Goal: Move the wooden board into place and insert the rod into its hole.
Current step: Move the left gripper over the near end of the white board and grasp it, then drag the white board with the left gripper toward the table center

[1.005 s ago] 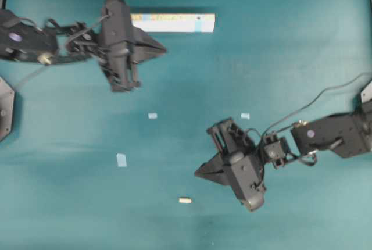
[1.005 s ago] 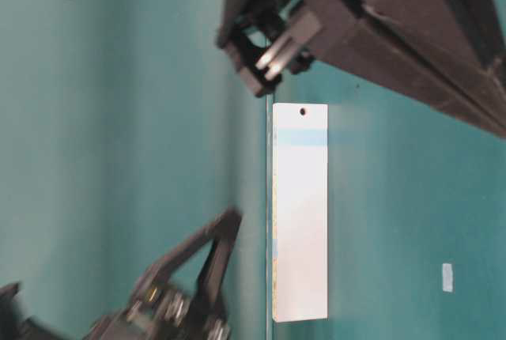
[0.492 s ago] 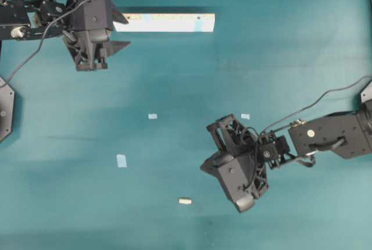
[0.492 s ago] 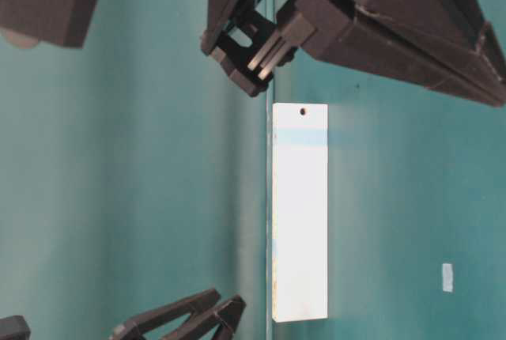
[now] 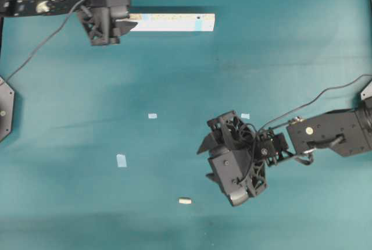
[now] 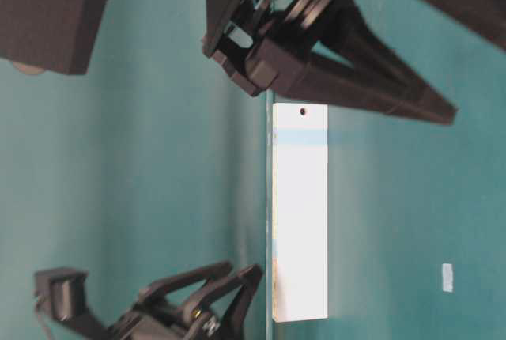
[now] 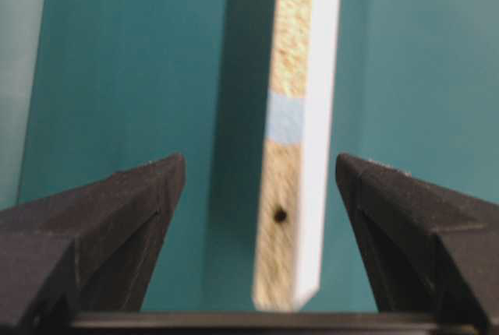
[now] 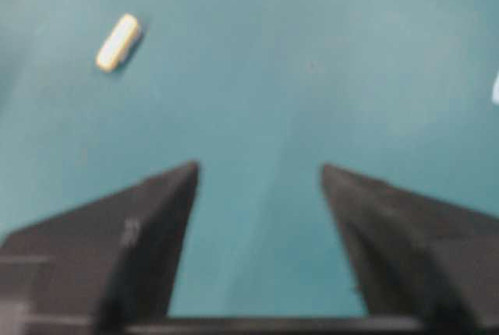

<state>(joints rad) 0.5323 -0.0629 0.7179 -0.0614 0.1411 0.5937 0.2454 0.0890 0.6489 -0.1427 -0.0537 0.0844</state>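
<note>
The board (image 5: 168, 22) lies left-right on the counter (image 5: 279, 64), hole (image 5: 199, 15) rightward, between the left tool's (image 5: 129, 22) spread jaws. The right tool (image 5: 204, 160), jaws apart, sits near the rod (image 5: 185, 200).

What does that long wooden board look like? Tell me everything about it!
The wooden board is a long, narrow, pale strip standing on one long edge on the teal table. Its broad face is smooth and whitish; its narrow edge is speckled cream, like pressed wood. Near one end sits a small dark hole, with a light-blue band just beyond it. The open left gripper straddles one end without touching it in the wrist view.
</note>
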